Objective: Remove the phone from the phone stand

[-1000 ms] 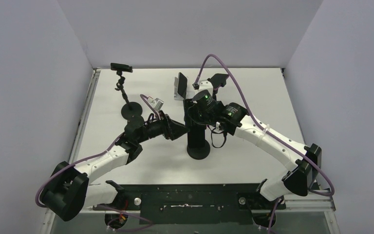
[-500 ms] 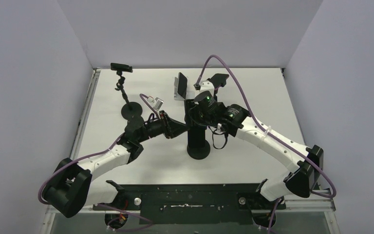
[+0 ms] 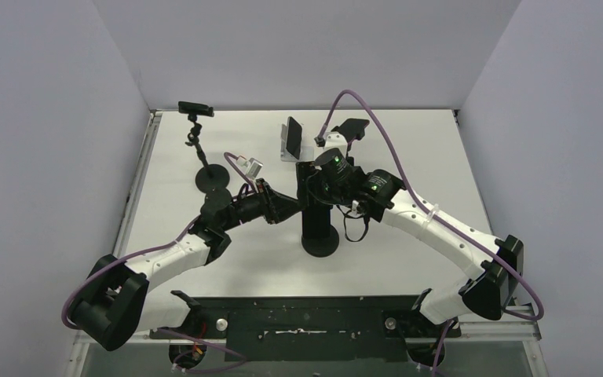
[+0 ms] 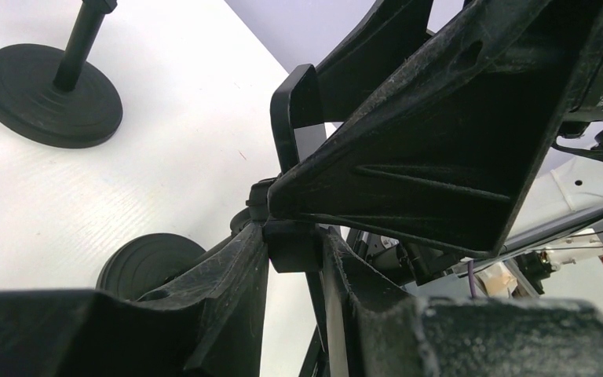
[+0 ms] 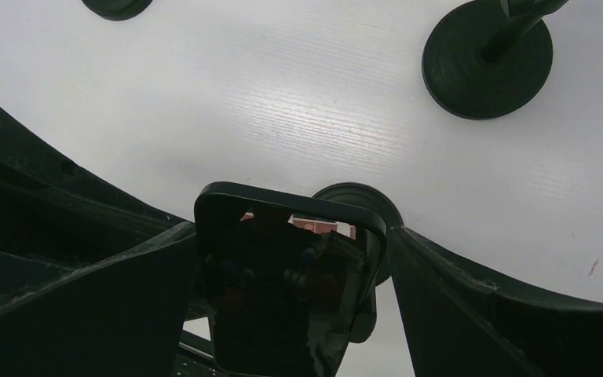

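Note:
The phone stand has a round black base (image 3: 319, 239) and an upright pole mid-table. My left gripper (image 3: 289, 206) reaches in from the left and is shut on the small black block of the stand's neck (image 4: 294, 243), one finger on each side. The base (image 4: 153, 263) shows below it. My right gripper (image 3: 312, 169) sits over the stand's top and hides part of the phone in the top view. In the right wrist view the dark glossy phone (image 5: 283, 298) stands between my right gripper's (image 5: 292, 232) fingers. The left finger lies against its edge; a thin gap shows at the right finger (image 5: 455, 306).
A second black stand with a round base (image 3: 213, 177) and a clamp on top (image 3: 195, 108) stands at the back left. A dark slab on a white foot (image 3: 290, 139) stands behind the arms. Grey walls close in the table on three sides.
My left gripper has closed on the stand's neck. My right gripper's jaws have spread wider around the phone. Both arms have hardly shifted.

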Motion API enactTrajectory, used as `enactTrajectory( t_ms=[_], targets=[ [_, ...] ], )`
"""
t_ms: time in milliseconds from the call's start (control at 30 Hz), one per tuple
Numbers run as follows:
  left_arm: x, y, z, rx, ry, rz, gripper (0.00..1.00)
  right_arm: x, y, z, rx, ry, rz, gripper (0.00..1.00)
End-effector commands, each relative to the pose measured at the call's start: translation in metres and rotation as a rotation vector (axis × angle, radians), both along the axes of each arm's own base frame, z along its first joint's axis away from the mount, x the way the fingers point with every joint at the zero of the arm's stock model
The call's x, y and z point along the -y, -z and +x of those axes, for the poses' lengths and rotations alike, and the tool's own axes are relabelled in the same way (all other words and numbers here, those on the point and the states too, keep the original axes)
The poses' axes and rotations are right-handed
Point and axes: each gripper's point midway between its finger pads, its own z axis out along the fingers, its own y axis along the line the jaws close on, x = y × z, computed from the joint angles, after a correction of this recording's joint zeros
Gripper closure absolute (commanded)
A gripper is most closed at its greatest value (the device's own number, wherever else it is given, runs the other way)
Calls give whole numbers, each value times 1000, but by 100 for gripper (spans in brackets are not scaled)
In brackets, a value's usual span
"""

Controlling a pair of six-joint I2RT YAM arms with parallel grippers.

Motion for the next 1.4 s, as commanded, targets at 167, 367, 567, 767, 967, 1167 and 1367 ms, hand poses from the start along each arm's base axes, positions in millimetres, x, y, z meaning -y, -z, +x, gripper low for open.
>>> enactTrajectory(
  t_ms=[167, 367, 567, 767, 967, 1167, 1367],
  targets=[
    [1, -17, -1, 88, -1, -29, 100, 0, -9, 2, 15, 4, 21, 21],
    [2, -18, -5, 87, 4, -27, 94, 2, -9, 3, 24, 14, -14, 34],
    [0, -19, -8, 75, 1, -28, 60, 4, -8, 2, 28, 20, -44, 34],
    [1, -19, -10, 76, 7, -30, 58, 2, -9, 1, 29, 21, -43, 18],
    [4, -16, -12, 72, 19, -28, 63, 0, -13, 1, 33, 17, -34, 17],
    [6, -17, -10, 76, 19, -36, 75, -2, -13, 0, 30, 13, -30, 17],
    [5, -16, -9, 77, 14, -37, 88, -2, -19, 2, 37, 20, -26, 12]
  ],
)
